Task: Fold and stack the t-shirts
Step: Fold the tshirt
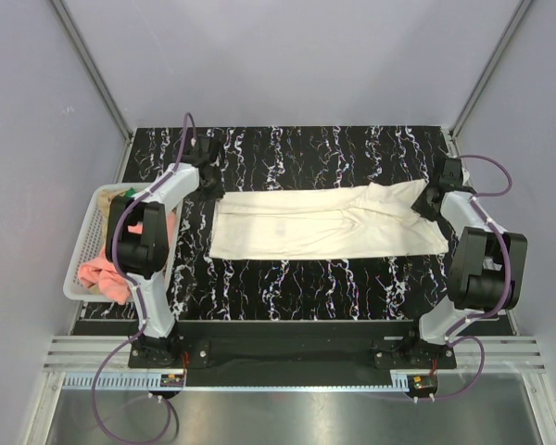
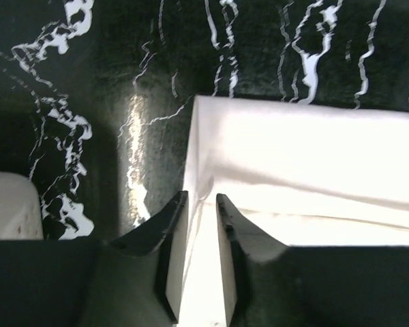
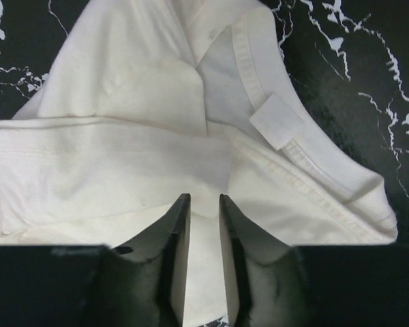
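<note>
The cream-white t-shirt [image 1: 315, 227] lies on the black marbled table, folded lengthwise into a long strip. My left gripper [image 1: 213, 190] is at its far left corner. In the left wrist view the left gripper [image 2: 201, 197] is slightly open over the shirt's [image 2: 293, 157] left edge. My right gripper [image 1: 426, 202] is at the rumpled collar end. In the right wrist view the right gripper [image 3: 204, 197] is slightly open over a fold of the shirt [image 3: 123, 157] just below the collar tag [image 3: 276, 121]. A salmon-pink t-shirt [image 1: 107, 273] lies in the basket.
A white mesh basket [image 1: 85, 236] stands at the table's left edge, behind the left arm; a bit of green cloth [image 1: 128, 192] shows at its far end. Grey walls close in the back and sides.
</note>
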